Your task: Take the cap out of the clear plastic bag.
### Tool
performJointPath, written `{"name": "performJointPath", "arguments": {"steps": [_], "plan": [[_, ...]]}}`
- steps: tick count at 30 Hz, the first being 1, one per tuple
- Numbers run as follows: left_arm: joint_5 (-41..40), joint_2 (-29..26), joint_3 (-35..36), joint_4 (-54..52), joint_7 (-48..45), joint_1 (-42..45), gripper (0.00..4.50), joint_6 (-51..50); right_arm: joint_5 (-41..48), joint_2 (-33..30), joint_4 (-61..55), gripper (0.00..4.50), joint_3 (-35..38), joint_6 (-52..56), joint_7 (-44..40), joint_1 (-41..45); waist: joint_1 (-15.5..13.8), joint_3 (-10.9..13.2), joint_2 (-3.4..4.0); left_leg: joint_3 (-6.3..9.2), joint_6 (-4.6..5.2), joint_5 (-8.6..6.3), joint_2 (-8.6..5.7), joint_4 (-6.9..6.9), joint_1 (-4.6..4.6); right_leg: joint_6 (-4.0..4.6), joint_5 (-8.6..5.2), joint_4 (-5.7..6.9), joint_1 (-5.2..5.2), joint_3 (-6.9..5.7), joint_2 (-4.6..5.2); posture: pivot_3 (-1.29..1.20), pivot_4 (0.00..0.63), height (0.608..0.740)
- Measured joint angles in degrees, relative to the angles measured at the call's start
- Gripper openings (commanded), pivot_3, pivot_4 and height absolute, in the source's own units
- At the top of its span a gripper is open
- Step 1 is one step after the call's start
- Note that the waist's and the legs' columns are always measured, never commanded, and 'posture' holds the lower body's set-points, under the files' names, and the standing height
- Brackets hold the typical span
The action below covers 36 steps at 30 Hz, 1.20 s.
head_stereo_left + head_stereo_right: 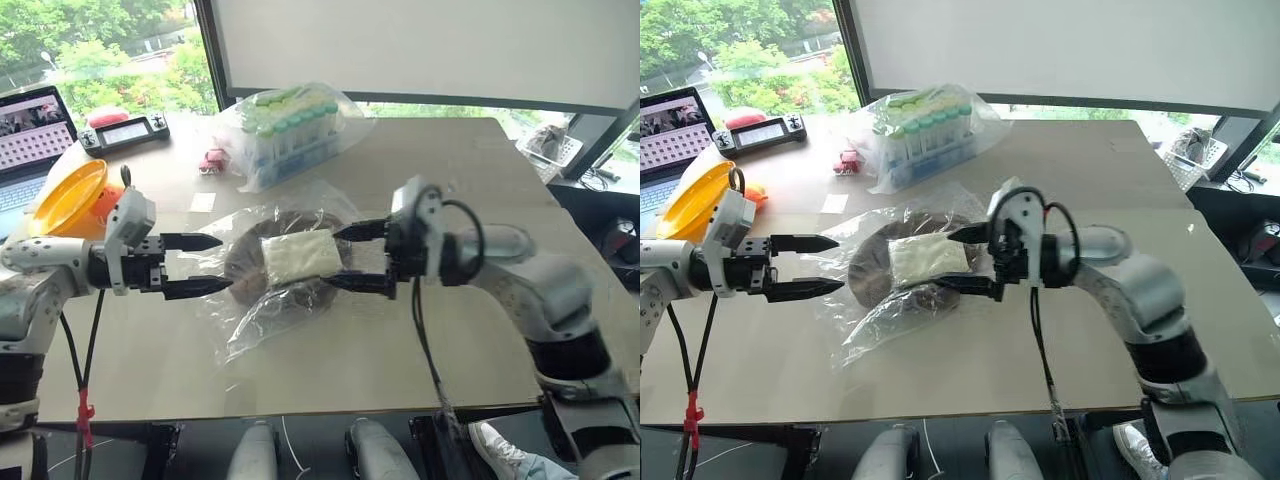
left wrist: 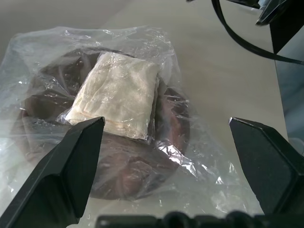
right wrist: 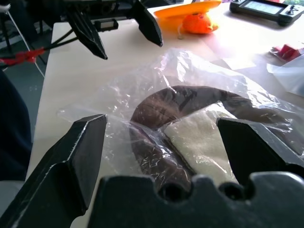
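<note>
The cap (image 1: 290,262) lies inside the clear plastic bag (image 1: 262,315) on the table (image 1: 450,180). Left gripper (image 1: 205,264) and right gripper (image 1: 348,256) flank it, jaws spread, seemingly touching nothing.

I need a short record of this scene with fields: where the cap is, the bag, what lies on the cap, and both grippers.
cap: dark brown cap, inside the clear plastic bag, on the table
bag: flat on the table, not lifted
on top of cap: white packet, also in the bag
left gripper: open, at the bag's left side, holding nothing
right gripper: open, over the bag's right side, holding nothing
</note>
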State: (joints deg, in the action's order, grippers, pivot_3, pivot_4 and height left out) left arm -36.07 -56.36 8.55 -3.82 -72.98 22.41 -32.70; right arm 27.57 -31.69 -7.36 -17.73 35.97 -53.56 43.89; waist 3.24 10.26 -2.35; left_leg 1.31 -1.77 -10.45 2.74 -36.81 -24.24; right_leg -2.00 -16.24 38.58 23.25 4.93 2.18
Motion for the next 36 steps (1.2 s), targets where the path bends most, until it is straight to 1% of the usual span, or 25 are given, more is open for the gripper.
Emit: {"name": "performJointPath", "arguments": {"steps": [1, 4, 6, 8, 11, 14, 16, 18, 19, 22, 26, 27, 32, 33, 36], "plan": [[0.0, 0.2, -0.1, -0.6, 0.2, -0.2, 4.5, 0.0, -2.7, 0.9, 4.2, 4.43, -1.9, -2.3, -1.0, 1.4, -0.1, 0.0, 0.0, 0.0, 0.0, -0.01, 0.0, 0.0, -0.07, 0.23, 0.14, 0.0, 0.05, -0.01, 0.0, 0.0, 0.15, 0.74], [0.0, 0.3, 0.2, -2.0, 0.9, -1.1, 4.5, -0.1, -9.6, 4.5, 18.3, 4.43, -5.1, -10.0, -3.1, 4.8, -0.5, 0.0, 0.01, 0.02, -0.01, -0.09, 0.0, 0.02, -0.25, 0.24, 0.13, 0.01, 0.23, -0.05, 0.02, 0.0, 0.15, 0.74], [-0.1, 0.4, 0.4, -3.1, 1.4, -1.5, 4.5, -0.3, -14.2, 7.1, 27.4, 4.43, -6.5, -15.3, -3.2, 7.8, -0.6, 0.0, 0.01, 0.01, -0.02, -0.09, -0.01, 0.02, -0.56, 0.26, 0.14, 0.13, 0.62, -0.03, 0.03, 0.0, 0.15, 0.74], [-0.1, 0.4, 0.5, -3.7, 1.8, -2.0, 4.5, -0.5, -17.4, 8.3, 33.0, 4.43, -7.6, -19.1, -3.7, 9.4, -0.6, 0.0, 0.01, -0.02, -0.03, -0.08, -0.02, 0.01, -0.71, 0.27, 0.15, 0.29, 0.87, 0.0, 0.05, 0.0, 0.15, 0.74], [-0.2, 0.5, 1.0, -4.5, 2.7, -3.0, 4.5, -1.1, -21.9, 10.4, 40.4, 4.43, -8.7, -25.5, -4.4, 11.1, -0.5, 0.0, 0.01, -0.01, -0.04, -0.07, -0.02, 0.01, -0.7, 0.28, 0.15, 0.37, 0.88, -0.02, 0.05, 0.0, 0.15, 0.74], [-0.6, 0.7, 1.7, -5.6, 3.5, -3.5, 4.5, -1.3, -25.4, 11.8, 45.5, 4.43, -9.2, -30.3, -3.9, 12.4, -0.5, 0.0, 0.0, 0.0, -0.12, -0.03, -0.02, 0.0, -0.45, 0.29, 0.16, 0.38, 0.65, -0.03, 0.04, 0.0, 0.15, 0.74], [0.2, 1.0, 1.7, -6.2, 4.4, -5.2, 4.5, -0.8, -26.6, 12.8, 47.6, 4.43, -8.8, -31.8, -3.8, 12.5, -0.5, 0.0, 0.01, -0.01, -0.11, -0.03, -0.02, 0.04, 0.08, 0.31, 0.14, 0.33, 0.11, -0.03, 0.04, 0.0, 0.15, 0.74], [2.3, 3.3, 1.5, -6.2, 6.3, -7.4, 4.5, 1.2, -27.3, 13.3, 49.0, 4.43, -8.5, -32.6, -3.8, 12.4, -0.6, 0.0, 0.02, -0.01, -0.11, -0.04, -0.01, 0.12, 0.48, 0.35, 0.07, 0.26, -0.3, -0.05, 0.04, 0.0, 0.15, 0.74], [2.9, 4.7, 1.3, -5.9, 7.2, -8.3, 4.5, 1.8, -27.6, 13.3, 49.3, 4.43, -8.3, -32.8, -3.8, 12.3, -0.6, 0.0, 0.01, 0.0, -0.11, -0.04, -0.01, 0.12, 0.5, 0.36, 0.07, 0.27, -0.33, -0.07, 0.04, 0.0, 0.15, 0.74], [5.9, 7.1, 0.0, -5.0, 9.0, -11.5, 4.5, 4.8, -28.5, 13.9, 49.4, 3.64, -7.7, -32.8, -4.2, 11.7, -0.6, 0.0, 0.01, 0.02, -0.12, -0.04, 0.0, 0.12, 0.55, 0.37, 0.07, 0.29, -0.36, -0.09, 0.03, 0.0, 0.15, 0.74], [8.1, 9.3, -1.4, -4.1, 9.9, -13.5, 4.5, 6.8, -29.0, 14.0, 48.9, 2.36, -6.9, -32.8, -5.0, 11.2, -0.8, 0.0, 0.01, 0.03, -0.12, -0.04, 0.0, 0.12, 0.52, 0.38, 0.07, 0.29, -0.36, -0.1, 0.04, 0.0, 0.15, 0.74], [8.4, 9.7, -1.8, -4.0, 10.0, -13.7, 4.5, 7.3, -29.1, 14.1, 48.9, 1.95, -6.6, -32.8, -5.0, 11.1, -0.8, 0.0, 0.01, 0.03, -0.12, -0.04, -0.01, 0.12, 0.52, 0.38, 0.07, 0.29, -0.37, -0.1, 0.04, 0.0, 0.15, 0.74], [9.4, 11.0, -3.0, -3.7, 10.4, -13.9, 4.5, 8.7, -29.1, 14.2, 47.6, 0.3, -6.1, -32.4, -5.6, 10.5, -0.8, 0.0, 0.01, 0.04, -0.12, -0.04, -0.01, 0.12, 0.53, 0.38, 0.07, 0.29, -0.37, -0.1, 0.04, 0.0, 0.15, 0.74], [9.5, 11.1, -3.1, -3.7, 10.5, -13.9, 4.5, 8.7, -29.2, 14.2, 47.1, 0.07, -6.1, -32.2, -5.8, 10.3, -0.8, 0.0, 0.01, 0.04, -0.12, -0.04, 0.0, 0.12, 0.53, 0.38, 0.07, 0.29, -0.37, -0.1, 0.04, 0.0, 0.15, 0.74], [9.5, 11.2, -3.1, -3.5, 10.5, -13.5, 4.5, 8.7, -29.5, 14.0, 46.0, 0.01, -6.0, -31.9, -5.9, 9.8, -0.8, 0.0, 0.01, 0.04, -0.12, -0.04, -0.01, 0.12, 0.52, 0.38, 0.07, 0.28, -0.37, -0.1, 0.04, 0.0, 0.15, 0.74]]}}
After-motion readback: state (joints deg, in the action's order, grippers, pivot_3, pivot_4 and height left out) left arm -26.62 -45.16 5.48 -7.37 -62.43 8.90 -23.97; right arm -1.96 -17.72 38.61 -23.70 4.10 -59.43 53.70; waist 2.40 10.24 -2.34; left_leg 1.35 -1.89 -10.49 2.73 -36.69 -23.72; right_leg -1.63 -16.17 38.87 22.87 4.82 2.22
